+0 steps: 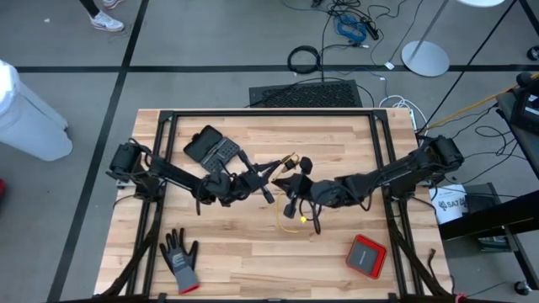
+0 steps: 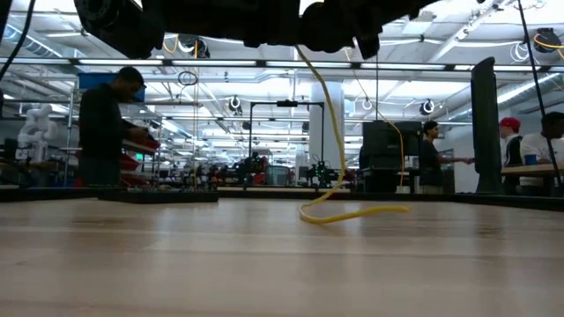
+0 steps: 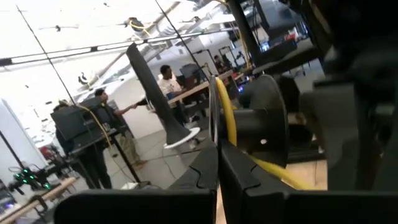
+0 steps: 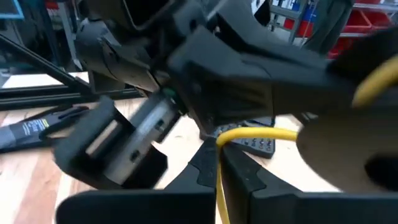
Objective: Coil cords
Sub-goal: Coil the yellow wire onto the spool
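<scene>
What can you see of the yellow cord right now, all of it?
The yellow cord is thin and flexible. The right claw pinches it above mid-table: the left claw is shut on the rim of a black round part. From there it hangs down, and its loose end lies curved on the wooden table. The black round part sits on it.

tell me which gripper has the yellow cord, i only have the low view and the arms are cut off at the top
Observer: The right one. In the right wrist view, the right gripper is shut on the yellow cord.
Operator: and the left one
Observer: The left gripper is shut on the rim of the black round part. The cord runs close beside its fingertips.
Operator: anything close to the slack on the table
Observer: From above, the nearest thing is a red flat box, lying apart from the cord on the right arm's side.
</scene>
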You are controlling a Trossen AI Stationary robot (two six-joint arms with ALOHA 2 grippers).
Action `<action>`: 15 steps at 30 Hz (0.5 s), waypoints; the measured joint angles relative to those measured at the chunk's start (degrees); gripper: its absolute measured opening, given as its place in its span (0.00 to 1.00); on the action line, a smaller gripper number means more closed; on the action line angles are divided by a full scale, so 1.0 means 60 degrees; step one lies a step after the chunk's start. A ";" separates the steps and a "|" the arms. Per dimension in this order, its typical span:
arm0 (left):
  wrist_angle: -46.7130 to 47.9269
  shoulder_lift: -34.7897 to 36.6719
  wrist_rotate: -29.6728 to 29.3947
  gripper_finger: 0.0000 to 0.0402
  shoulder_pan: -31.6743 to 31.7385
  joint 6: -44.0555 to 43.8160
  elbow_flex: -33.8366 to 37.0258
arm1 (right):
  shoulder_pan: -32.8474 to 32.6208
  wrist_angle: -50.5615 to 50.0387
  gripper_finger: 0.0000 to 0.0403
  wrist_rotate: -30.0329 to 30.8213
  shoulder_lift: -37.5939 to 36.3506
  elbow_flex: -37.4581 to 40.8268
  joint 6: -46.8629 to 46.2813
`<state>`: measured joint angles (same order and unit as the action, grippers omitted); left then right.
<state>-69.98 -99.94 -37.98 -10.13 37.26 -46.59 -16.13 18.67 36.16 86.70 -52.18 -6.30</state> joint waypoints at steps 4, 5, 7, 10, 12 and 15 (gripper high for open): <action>0.0071 0.0000 0.0004 0.00 0.0000 0.0204 0.0004 | -0.0259 -0.0874 0.00 0.0569 -0.0004 -0.0421 0.0246; 0.0064 0.0000 0.0004 0.00 0.0000 0.0211 0.0004 | -0.0317 -0.1034 0.00 0.0721 -0.0004 -0.0490 0.0288; 0.0101 0.0000 0.0007 0.00 0.0000 0.0454 0.0004 | -0.0441 -0.1330 0.00 0.0986 -0.0004 -0.0645 0.0429; 0.0429 0.0000 0.0003 0.00 0.0000 0.1000 0.0004 | -0.0613 -0.1695 0.00 0.1393 -0.0007 -0.0872 0.0622; 0.0655 0.0000 -0.0021 0.00 0.0000 0.1288 0.0007 | -0.0752 -0.1954 0.00 0.1705 -0.0065 -0.1006 0.0752; 0.0857 0.0000 -0.0057 0.00 0.0000 0.1421 0.0007 | -0.0972 -0.2132 0.00 0.2057 -0.0312 -0.1093 0.0901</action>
<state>-64.84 -99.94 -38.32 -10.13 45.78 -46.54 -21.96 5.88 48.50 84.82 -58.74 -0.89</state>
